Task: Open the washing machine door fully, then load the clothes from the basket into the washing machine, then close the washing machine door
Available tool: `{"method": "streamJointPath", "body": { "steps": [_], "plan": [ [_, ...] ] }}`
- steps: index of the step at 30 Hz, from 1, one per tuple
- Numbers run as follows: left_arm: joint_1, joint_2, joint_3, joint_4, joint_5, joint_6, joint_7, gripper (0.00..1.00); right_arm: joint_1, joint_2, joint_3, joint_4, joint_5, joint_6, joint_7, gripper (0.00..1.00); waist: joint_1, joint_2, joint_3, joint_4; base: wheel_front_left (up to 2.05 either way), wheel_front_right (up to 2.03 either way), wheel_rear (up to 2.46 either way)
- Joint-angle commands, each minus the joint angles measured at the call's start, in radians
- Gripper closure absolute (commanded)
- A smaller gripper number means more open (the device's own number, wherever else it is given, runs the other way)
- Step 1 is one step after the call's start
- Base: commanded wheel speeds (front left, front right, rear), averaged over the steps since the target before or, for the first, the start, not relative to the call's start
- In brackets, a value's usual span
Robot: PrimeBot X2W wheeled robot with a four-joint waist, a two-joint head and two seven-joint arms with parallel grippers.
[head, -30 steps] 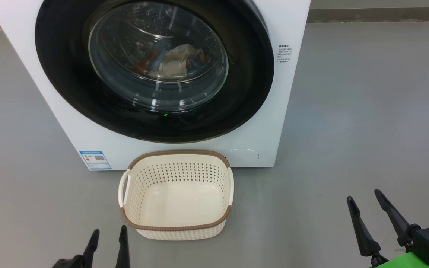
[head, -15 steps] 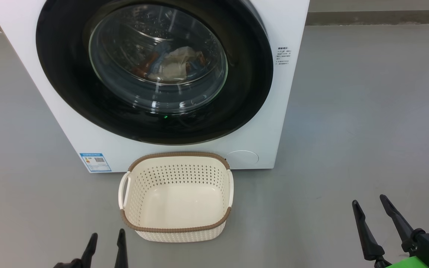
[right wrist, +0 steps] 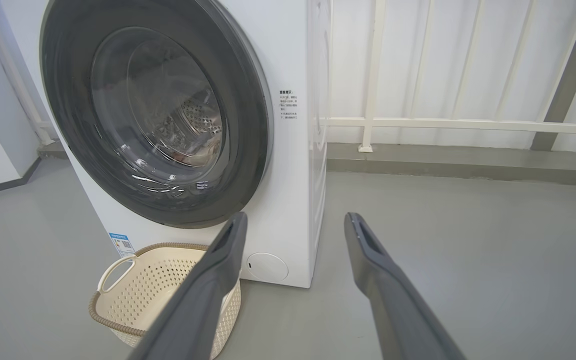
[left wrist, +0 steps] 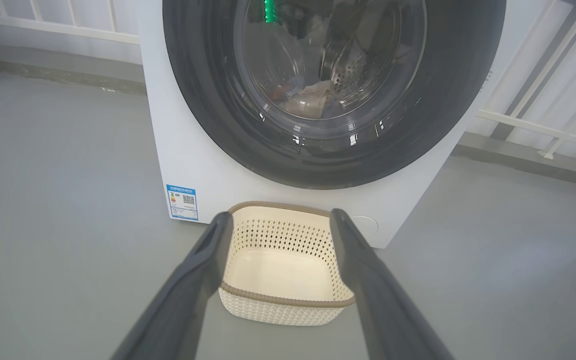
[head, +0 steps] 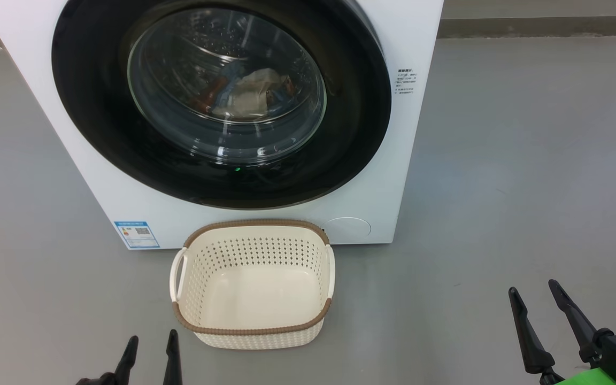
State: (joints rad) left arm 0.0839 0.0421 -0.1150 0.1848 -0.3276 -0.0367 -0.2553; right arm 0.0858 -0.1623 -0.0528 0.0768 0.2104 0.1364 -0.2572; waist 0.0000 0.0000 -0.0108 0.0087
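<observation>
- Washing machine (head: 99, 182): white front-loader, blue label (head: 137, 235) low on its left front. Over the last second it has slid slightly down my head view together with the basket. I put that down to the camera tilting, not to the things moving.
- Left gripper (head: 151, 342): at the bottom edge of the head view, near the basket's front left corner and apart from it. Jaws are spread wide and hold nothing. It sits a touch lower than a second ago, about as much as the camera drift.
- Washing machine door (head: 89, 107): glossy black ring, pressed flush against the cabinet, so it is shut. Unchanged.
- Clothes (head: 246, 96): a pale and orange heap inside the drum, seen through the door glass. No movement.
- Basket (head: 249, 330): on the floor just before the machine, bare inside. It has not shifted against the machine.
- Right gripper (head: 532, 286): lower right, well apart from basket and machine. Jaws are spread and empty. It has eased a little toward the corner, more than the camera drift explains.
- My reading: loading and closing look finished, and the arms are only settling back.
</observation>
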Motion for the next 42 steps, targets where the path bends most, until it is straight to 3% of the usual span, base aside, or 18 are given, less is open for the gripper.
{"method": "streamJointPath", "body": {
  "steps": [1, 20, 21, 29, 33, 42],
  "plan": [
    [-0.018, 0.008, 0.037, -0.027, 0.004, 0.001, -0.006, 0.0, -0.007, -0.015, 0.012, -0.019, -0.013, -0.006, -0.005, 0.0, 0.0, 0.0, -0.001, 0.0, 0.0, 0.0, 0.0],
    [-0.011, 0.008, 0.037, -0.036, -0.009, 0.009, -0.006, 0.0, -0.004, -0.009, 0.004, -0.015, -0.015, -0.006, -0.005, 0.0, 0.0, 0.0, -0.005, 0.014, 0.0, 0.0, 0.0],
    [0.0, 0.0, 0.001, -0.008, -0.004, 0.006, 0.0, 1.0, 0.0, 0.004, -0.019, 0.006, 0.0, 0.0, 0.0, 1.0, 0.0, 0.0, -0.005, 0.015, 0.0, 0.0, 0.0],
    [0.013, -0.008, -0.003, 0.053, -0.029, 0.004, 0.008, 1.0, -0.003, 0.027, -0.019, 0.079, 0.028, 0.0, 0.008, 1.0, 0.0002, 0.0, -0.005, 0.015, 0.0, 0.0, 0.0],
    [0.007, -0.007, 0.004, 0.052, -0.071, 0.001, 0.02, 1.0, -0.008, 0.03, -0.02, 0.08, 0.073, 0.0, 0.02, 1.0, 0.0023, 0.0, -0.007, 0.014, 0.0, 0.0, 0.0],
    [-0.008, -0.005, 0.02, 0.053, -0.163, -0.007, 0.045, 1.0, -0.023, 0.036, -0.023, 0.088, 0.173, 0.0, 0.047, 1.0, 0.0001, 0.0, -0.003, 0.012, 0.0, 0.0, 0.0]
  ]
}}
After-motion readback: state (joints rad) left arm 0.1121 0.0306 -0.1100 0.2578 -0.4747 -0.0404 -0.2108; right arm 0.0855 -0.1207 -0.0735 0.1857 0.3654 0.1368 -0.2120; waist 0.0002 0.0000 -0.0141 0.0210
